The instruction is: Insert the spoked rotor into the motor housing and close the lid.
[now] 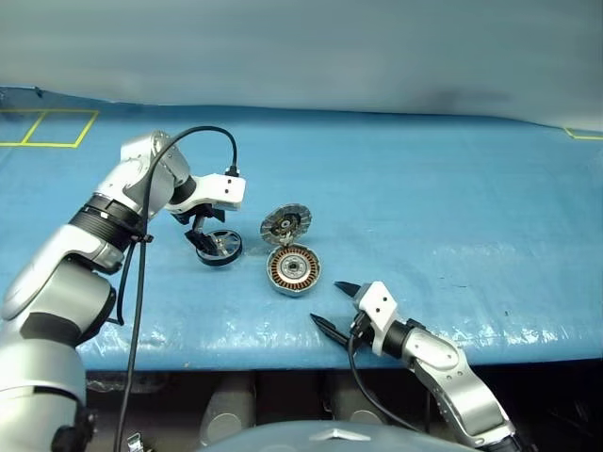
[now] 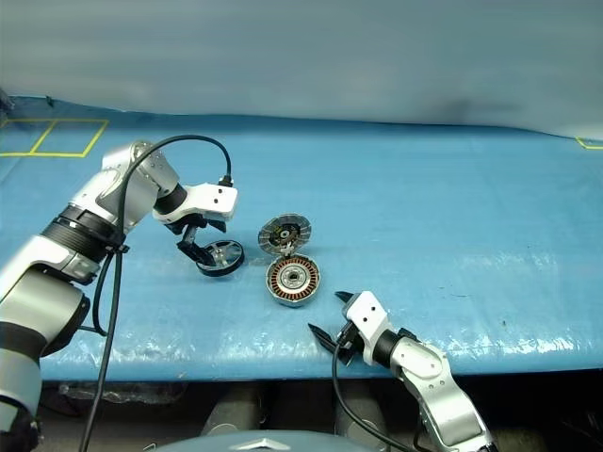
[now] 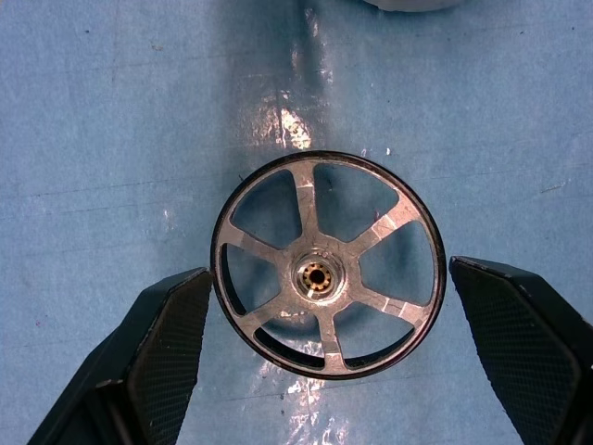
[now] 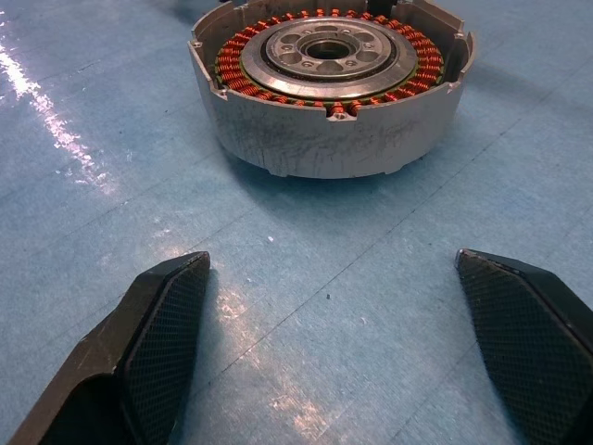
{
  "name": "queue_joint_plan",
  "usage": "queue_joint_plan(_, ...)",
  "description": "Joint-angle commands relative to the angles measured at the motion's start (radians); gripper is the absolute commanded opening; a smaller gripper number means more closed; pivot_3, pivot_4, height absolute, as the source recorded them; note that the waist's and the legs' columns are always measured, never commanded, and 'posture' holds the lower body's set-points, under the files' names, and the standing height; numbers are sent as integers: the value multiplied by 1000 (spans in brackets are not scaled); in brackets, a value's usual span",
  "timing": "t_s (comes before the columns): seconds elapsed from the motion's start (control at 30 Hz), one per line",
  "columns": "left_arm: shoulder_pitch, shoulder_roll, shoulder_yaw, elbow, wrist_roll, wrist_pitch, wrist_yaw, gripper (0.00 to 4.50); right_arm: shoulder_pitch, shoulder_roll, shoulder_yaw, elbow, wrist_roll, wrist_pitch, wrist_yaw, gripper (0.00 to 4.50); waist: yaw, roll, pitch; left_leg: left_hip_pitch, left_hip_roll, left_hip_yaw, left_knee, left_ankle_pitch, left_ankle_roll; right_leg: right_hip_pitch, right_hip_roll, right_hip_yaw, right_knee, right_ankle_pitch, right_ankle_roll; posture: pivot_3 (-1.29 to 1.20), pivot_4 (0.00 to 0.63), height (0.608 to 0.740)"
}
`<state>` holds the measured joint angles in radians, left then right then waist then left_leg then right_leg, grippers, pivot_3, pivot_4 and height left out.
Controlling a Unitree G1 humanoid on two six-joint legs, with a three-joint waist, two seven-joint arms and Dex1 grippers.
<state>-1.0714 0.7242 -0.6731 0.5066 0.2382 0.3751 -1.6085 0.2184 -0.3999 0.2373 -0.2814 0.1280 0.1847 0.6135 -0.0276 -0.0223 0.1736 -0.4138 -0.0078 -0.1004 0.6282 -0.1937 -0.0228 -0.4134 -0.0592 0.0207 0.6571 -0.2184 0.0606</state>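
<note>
Rotor (image 3: pixel 328 264) is lying flat on the blue table (image 1: pixel 452 207) left of centre, sitting between the left gripper's (image 1: pixel 203 235) spread fingers, ungripped. Housing (image 1: pixel 293 270) is resting at centre, lid (image 1: pixel 286 224) tilting open behind it. Right gripper (image 1: pixel 335 305), also spread, is waiting near the housing. Closing off-centre is likely to tip or skid the thin rim away.

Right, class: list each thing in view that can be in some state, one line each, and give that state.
spoked rotor: flat on the table, between the left claw's fingers, not gripped.
motor housing: open, windings exposed, no rotor inside.
lid: swung open, standing up behind the housing.
left claw: open, pointing down over the rotor.
right claw: open, holding nothing, facing the housing from just short of it.
</note>
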Motion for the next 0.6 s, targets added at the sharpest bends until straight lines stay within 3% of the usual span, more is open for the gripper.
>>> queue_joint_plan(0.03, -42, -14, -22, 18, 23, 25, -6, 4461, 7, -15, 0, -26, 10, 14, 16, 4500, 0, 0, 0, 0, 0, 0, 0, 0, 0, 0, 0, 0, 0, 0, 0, 0, 150, 740)
queue_joint_plan(0.6, -72, -66, -53, 88, 98, 66, -6, 4461, 12, -8, -8, -45, 58, 15, 41, 4500, -8, 0, 0, 0, 0, -1, 1, 0, 0, 0, 1, 0, 1, 0, 0, 0, 150, 740)
